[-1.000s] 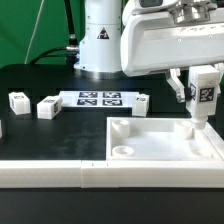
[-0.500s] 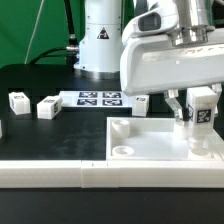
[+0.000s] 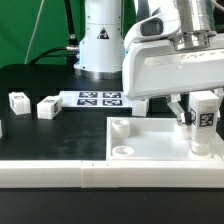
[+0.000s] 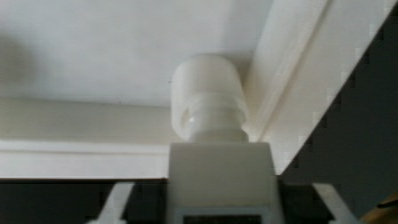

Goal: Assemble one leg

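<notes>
At the exterior view's left, loose white posts (image 3: 18,100) lie on the black worktop (image 3: 40,135), with the marker board (image 3: 100,98) beside them. Farther right sits the large white tray (image 3: 150,138); near its front corner on the exterior view's right the leg (image 3: 206,112) stands upright, tag facing the camera, lower end down inside the tray. The jaws are closed on the leg's upper part.
</notes>
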### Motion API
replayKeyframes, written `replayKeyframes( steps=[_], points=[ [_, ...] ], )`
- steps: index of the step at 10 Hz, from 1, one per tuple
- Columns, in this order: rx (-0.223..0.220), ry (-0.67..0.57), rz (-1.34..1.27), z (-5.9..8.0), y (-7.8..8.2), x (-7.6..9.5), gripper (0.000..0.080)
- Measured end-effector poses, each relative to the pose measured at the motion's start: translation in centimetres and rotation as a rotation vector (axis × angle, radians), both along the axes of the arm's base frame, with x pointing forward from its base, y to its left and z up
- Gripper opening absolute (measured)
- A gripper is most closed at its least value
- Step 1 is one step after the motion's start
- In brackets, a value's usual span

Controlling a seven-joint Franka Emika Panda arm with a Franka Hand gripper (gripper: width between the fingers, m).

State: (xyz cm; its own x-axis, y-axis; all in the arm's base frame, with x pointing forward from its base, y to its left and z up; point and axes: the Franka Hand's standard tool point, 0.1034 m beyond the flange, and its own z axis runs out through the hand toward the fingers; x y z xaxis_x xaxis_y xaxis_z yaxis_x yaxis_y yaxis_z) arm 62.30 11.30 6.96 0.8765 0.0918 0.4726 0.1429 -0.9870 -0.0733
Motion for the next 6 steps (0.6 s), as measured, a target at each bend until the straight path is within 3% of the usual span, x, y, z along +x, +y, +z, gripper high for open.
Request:
replayKeyframes(
  steps=[6],
  points=[
    [-0.001, -0.026, -0.004, -1.2, 0.2, -0.1, 0.0288]
  ],
)
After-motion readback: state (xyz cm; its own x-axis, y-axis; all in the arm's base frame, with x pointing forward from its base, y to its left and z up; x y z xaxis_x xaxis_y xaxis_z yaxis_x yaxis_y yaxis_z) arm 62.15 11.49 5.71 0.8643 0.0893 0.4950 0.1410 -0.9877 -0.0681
